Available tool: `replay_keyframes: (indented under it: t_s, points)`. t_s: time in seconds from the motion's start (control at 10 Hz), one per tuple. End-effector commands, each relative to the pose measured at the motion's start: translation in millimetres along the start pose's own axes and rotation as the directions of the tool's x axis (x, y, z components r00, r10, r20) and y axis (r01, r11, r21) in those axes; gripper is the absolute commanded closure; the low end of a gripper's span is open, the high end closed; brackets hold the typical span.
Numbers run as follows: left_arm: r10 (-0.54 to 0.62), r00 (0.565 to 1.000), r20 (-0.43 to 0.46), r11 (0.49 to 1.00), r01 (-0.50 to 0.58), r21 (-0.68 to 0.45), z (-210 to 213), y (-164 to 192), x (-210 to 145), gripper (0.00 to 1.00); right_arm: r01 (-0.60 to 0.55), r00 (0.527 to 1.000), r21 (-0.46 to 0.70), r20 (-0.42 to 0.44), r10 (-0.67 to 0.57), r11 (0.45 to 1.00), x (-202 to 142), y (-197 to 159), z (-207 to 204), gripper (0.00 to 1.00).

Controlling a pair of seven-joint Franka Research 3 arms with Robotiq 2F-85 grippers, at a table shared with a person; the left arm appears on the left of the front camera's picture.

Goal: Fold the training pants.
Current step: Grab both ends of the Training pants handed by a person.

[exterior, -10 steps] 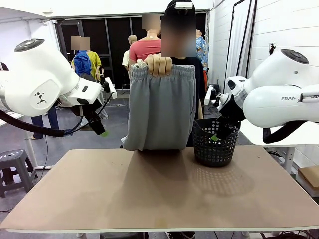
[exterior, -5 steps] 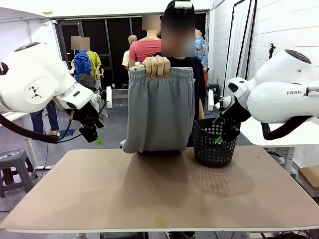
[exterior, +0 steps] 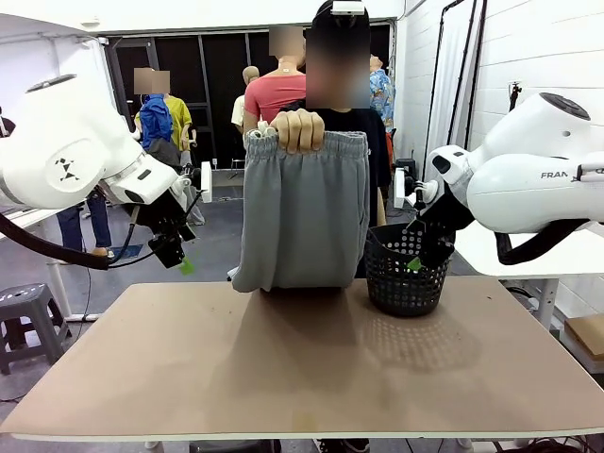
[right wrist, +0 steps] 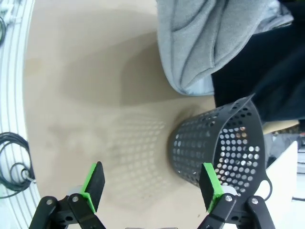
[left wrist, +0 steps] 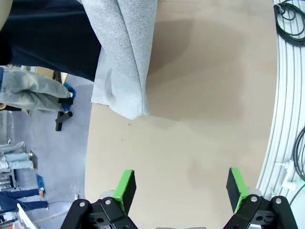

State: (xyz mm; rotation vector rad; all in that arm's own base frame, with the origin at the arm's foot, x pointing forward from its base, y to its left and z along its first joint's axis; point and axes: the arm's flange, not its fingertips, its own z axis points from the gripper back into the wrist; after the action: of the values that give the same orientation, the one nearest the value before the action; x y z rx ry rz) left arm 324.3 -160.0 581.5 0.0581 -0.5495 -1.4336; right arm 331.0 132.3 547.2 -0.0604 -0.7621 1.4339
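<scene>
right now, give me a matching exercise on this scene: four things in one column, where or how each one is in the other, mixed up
Column one:
1. training pants
2. black mesh basket
3. left hand
4. right hand

Column two:
a. standing on the far right part of the table
b. open, in the air next to the basket
c. hanging from a person's hand gripping the waistband
d. open, in the air to the left of the pants

Pairs: 1-c, 2-a, 3-d, 4-b
</scene>
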Motion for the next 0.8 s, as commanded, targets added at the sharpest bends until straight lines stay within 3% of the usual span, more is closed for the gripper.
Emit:
replay_keyframes:
  t_s: [0.0, 0.1, 0.7]
  points:
    - [-0.093, 0.992, 0.08, 0.996, 0.093, 0.006, -23.6, 10.9, -14.1, 0.0, -0.031, 0.996, -0.034, 0.077, 0.033, 0.999, -7.5, -12.3, -26.1, 0.0]
    - [-0.123, 0.987, 0.107, 0.992, 0.126, -0.023, -32.9, 12.0, -19.4, 0.0, -0.023, 0.992, 0.016, 0.126, 0.021, 1.0, -12.2, -17.2, -35.0, 0.0]
    - [-0.197, 0.947, 0.256, 0.98, 0.192, 0.042, -68.5, 22.6, -28.7, 0.0, -0.048, 0.956, 0.003, 0.291, 0.045, 0.999, -19.9, -24.1, -62.6, 0.0]
